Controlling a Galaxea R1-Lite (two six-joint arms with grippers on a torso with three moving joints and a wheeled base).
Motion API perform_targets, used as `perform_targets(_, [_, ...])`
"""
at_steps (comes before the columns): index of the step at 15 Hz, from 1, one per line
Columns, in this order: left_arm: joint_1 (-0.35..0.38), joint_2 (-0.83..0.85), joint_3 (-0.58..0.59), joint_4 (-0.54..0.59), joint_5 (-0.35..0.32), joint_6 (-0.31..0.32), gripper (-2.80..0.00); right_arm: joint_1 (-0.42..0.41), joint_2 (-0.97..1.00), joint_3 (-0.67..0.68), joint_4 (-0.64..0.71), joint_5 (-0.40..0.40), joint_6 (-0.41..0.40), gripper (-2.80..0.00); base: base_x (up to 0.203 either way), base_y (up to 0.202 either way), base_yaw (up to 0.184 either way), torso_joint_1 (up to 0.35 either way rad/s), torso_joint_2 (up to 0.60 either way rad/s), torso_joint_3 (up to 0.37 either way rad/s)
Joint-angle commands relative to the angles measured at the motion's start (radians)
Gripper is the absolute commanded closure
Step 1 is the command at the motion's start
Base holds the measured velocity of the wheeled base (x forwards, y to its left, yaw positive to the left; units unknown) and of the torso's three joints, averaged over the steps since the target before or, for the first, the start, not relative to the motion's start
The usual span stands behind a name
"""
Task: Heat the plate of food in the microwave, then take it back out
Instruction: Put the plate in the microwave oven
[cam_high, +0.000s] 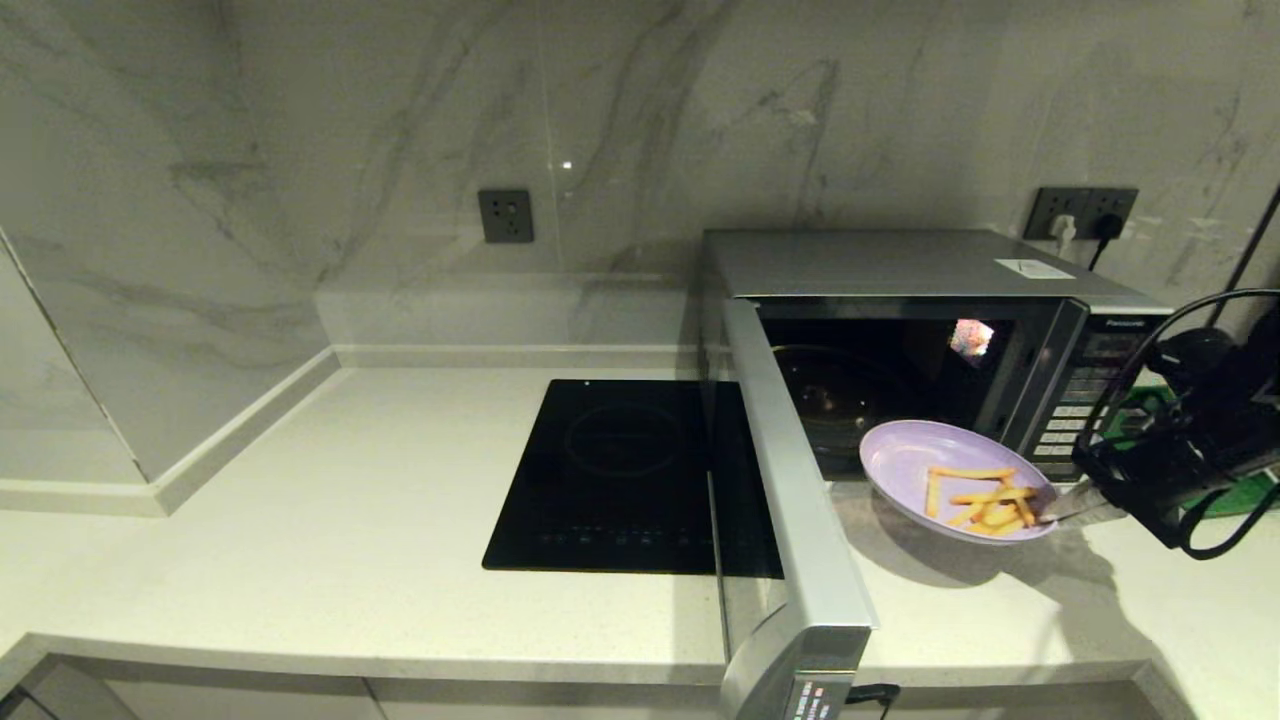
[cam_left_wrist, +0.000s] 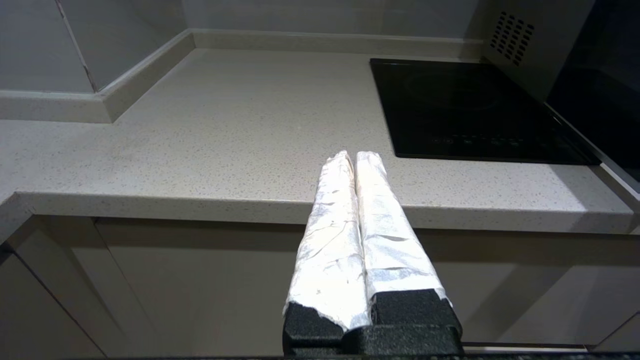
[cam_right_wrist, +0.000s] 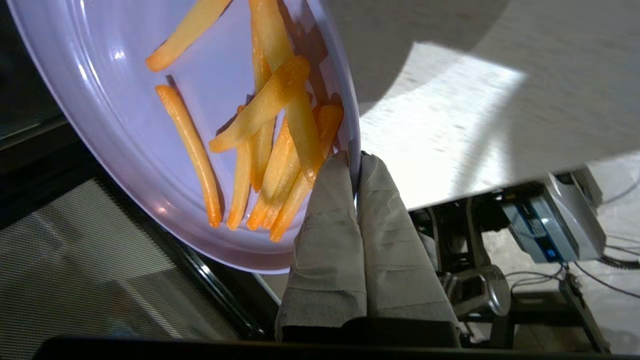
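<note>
The pale-lavender plate of food (cam_high: 910, 465) with orange-yellow fries hangs tilted in the air just in front of the microwave's open cavity. My right gripper (cam_high: 1052, 515) is shut on its near right rim; in the right wrist view the rim sits pinched between the taped fingers (cam_right_wrist: 327, 200) beside the plate (cam_right_wrist: 120, 100). The silver-grey Panasonic microwave (cam_high: 900, 265) stands at the back right with its door (cam_high: 790, 500) swung wide open toward me. My left gripper (cam_left_wrist: 354, 159) is shut on nothing, well above counter height in front of the counter edge, outside the head view.
A black induction cooktop (cam_high: 620, 470) lies in the counter left of the open door. A green tray (cam_high: 1235, 495) sits behind my right arm. Wall sockets (cam_high: 505, 215) are on the marble backsplash. The counter's front edge (cam_left_wrist: 200, 205) runs below the left gripper.
</note>
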Motion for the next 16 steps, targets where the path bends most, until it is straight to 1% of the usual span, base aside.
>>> perform_targets(1, [0.000,0.000,0.000,-0.001,0.000,0.000,0.00,0.029,0.052,-0.063,0.004,0.003,0.019,0.00,0.000,0.000,0.000,0.000,0.00,0.000])
perform_targets(3, [0.000,0.000,0.000,-0.001,0.000,0.000,0.00,0.053,0.086,-0.112,0.004,0.003,0.037,0.00,0.000,0.000,0.000,0.000,0.00,0.000])
perform_targets(7, [0.000,0.000,0.000,-0.001,0.000,0.000,0.00,0.128,0.162,-0.244,0.004,-0.002,0.137,0.00,0.000,0.000,0.000,0.000,0.00,0.000])
perform_targets(11, [0.000,0.000,0.000,-0.001,0.002,0.000,0.00,0.187,0.192,-0.311,0.004,-0.003,0.199,0.00,0.000,0.000,0.000,0.000,0.00,0.000])
perform_targets(14, [0.000,0.000,0.000,-0.001,0.000,0.000,0.00,0.221,0.220,-0.353,0.004,-0.004,0.218,0.00,0.000,0.000,0.000,0.000,0.00,0.000])
perform_targets(16, [0.000,0.000,0.000,-0.001,0.000,0.000,0.00,0.241,0.247,-0.399,0.004,-0.010,0.262,0.00,0.000,0.000,0.000,0.000,0.00,0.000])
